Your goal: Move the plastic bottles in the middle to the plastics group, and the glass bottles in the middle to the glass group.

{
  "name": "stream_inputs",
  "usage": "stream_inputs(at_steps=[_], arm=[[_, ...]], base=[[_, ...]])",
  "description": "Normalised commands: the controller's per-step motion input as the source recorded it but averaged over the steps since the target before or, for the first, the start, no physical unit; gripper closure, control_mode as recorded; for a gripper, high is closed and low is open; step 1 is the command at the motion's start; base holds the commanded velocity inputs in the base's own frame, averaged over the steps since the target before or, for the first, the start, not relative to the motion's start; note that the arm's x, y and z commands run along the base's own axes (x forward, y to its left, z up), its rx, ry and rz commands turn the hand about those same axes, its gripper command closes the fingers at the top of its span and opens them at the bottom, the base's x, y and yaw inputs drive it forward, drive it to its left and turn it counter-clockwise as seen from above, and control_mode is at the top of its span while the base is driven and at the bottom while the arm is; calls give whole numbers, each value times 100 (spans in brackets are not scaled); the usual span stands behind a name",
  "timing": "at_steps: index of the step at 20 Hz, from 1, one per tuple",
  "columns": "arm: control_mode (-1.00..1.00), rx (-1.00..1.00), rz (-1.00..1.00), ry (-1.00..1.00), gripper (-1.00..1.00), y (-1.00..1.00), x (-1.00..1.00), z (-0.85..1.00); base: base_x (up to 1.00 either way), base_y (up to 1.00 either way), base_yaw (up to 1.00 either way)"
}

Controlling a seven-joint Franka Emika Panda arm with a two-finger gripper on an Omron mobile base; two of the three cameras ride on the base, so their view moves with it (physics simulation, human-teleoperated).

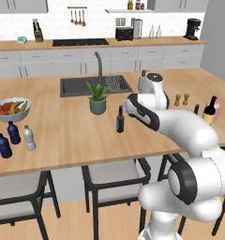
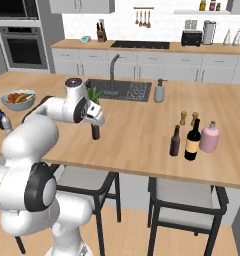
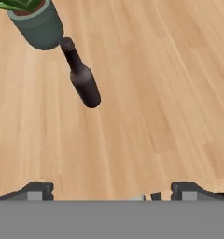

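Observation:
A slim dark glass bottle (image 1: 120, 119) stands alone mid-counter, in front of a potted plant (image 1: 98, 98). In the hand view this bottle (image 3: 83, 81) lies ahead and to the upper left, well clear of the fingers. My gripper (image 3: 113, 191) is open and holds nothing; it hovers just above and beside the bottle (image 2: 95, 132). A second dark beer-type bottle (image 2: 175, 141) stands next to the yellow-labelled wine bottle (image 2: 193, 140) and the pink bottle (image 2: 209, 137). At the left, the small clear plastic bottle (image 1: 29, 137) stands by two dark blue bottles (image 1: 13, 132) (image 1: 4, 145).
A fruit bowl (image 1: 11, 108) sits behind the blue bottles. The sink (image 1: 93, 86) and a soap dispenser (image 2: 159, 91) lie beyond the plant. Two wooden shakers (image 2: 182, 118) (image 2: 194, 118) stand behind the wine bottle. Chairs are tucked under the counter's near edge.

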Motion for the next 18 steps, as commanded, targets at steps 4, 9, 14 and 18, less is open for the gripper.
stream_inputs(at_steps=[4, 9, 14, 18], arm=[[-100, 8, -2, 0, -100, -3, 17, 0], [-100, 0, -2, -1, -100, 7, 61, -5], [-100, -8, 0, -3, -100, 8, 21, -3], [-100, -13, 3, -2, -100, 24, 4, -30]], base=[[0, 0, 0], [0, 0, 0], [0, 0, 0], [0, 0, 0]])
